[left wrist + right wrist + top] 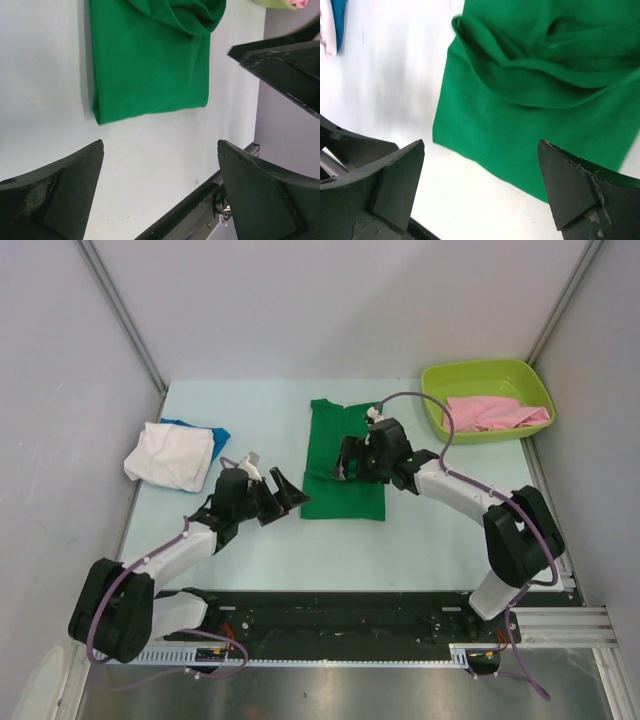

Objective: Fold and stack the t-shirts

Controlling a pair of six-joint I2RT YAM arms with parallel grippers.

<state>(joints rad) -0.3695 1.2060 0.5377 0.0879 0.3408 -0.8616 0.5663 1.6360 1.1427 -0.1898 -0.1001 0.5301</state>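
As you are judging the progress here, you are looking at a task that is, in my judgement, about half way. The white t-shirt (172,455) is lying roughly folded on top of the blue t-shirt (208,429) near the left edge of the table (250,555), so a small stack of two is already standing there. The green t-shirt (340,500) is lying in the middle of the table, a little toward the far edge. Its near part is lying flat as a narrow rectangle, but its far part is bunching up in loose folds, so I am counting it as only partly folded. The pink t-shirt (495,412) is lying crumpled inside the lime-green tub (436,400) at the far right corner, not yet folded.

The left gripper (284,494) is hovering just beside the near left corner of the green t-shirt, its fingers spread wide with nothing between them. The right gripper (347,464) is hanging over the middle of the same shirt, also wide apart and holding nothing.

So these steps are waiting for you: finishing the green fold, carrying it to the stack at the left edge, then taking out the pink one, folding it and stacking it too.
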